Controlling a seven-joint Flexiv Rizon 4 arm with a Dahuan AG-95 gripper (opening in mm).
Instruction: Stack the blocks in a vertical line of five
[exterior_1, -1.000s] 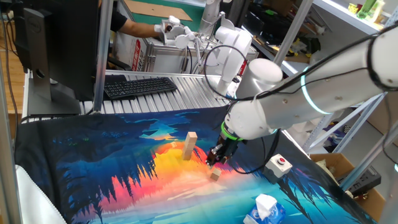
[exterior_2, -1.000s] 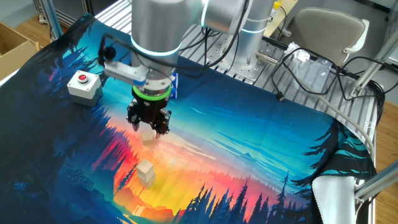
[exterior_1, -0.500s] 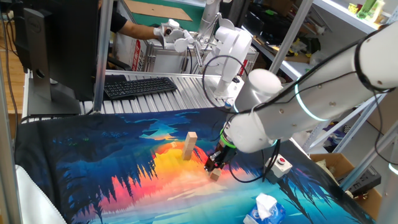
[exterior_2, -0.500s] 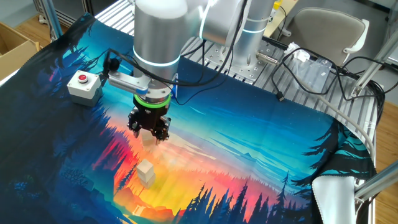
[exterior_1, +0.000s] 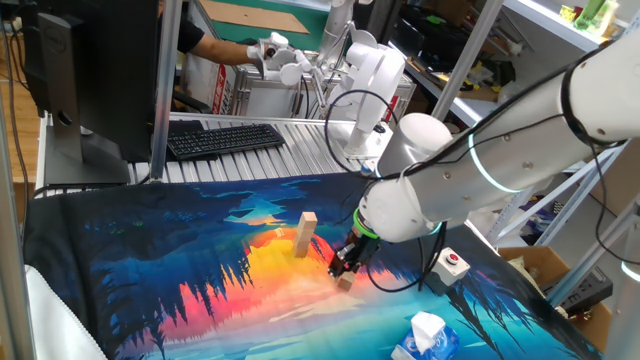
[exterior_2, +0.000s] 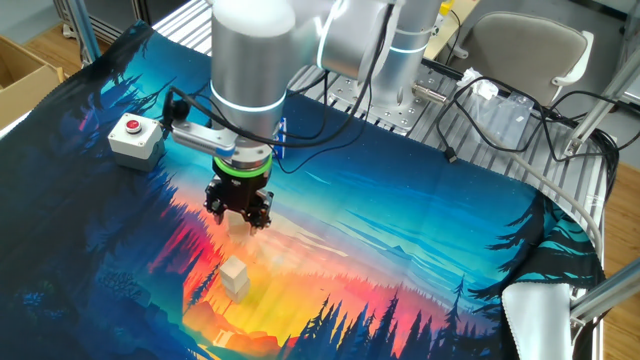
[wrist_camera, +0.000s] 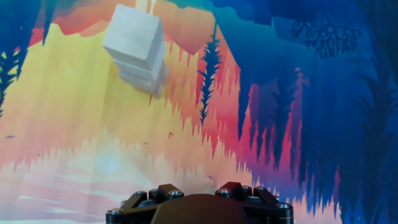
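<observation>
A single pale wooden block (exterior_1: 346, 284) lies on the orange part of the mat. My gripper (exterior_1: 345, 268) hangs straight over it, fingers pointing down and standing apart, the tips low around the block. In the other fixed view the gripper (exterior_2: 240, 214) hides part of that block. A slim upright stack of blocks (exterior_1: 305, 235) stands a short way to the left on the mat. The same stack (exterior_2: 235, 278) appears nearer the camera than the gripper. The hand view shows the stack (wrist_camera: 137, 46) at the upper left; the loose block is out of its sight.
A white box with a red button (exterior_1: 449, 264) sits on the mat right of the gripper, and the other fixed view has the box (exterior_2: 134, 137) at the left. A blue-and-white carton (exterior_1: 425, 336) is at the front edge. A keyboard (exterior_1: 222, 138) lies behind the mat.
The gripper has sunk a little over the loose block, which now shows less beneath it. The jaws' spread and the stack are unchanged.
</observation>
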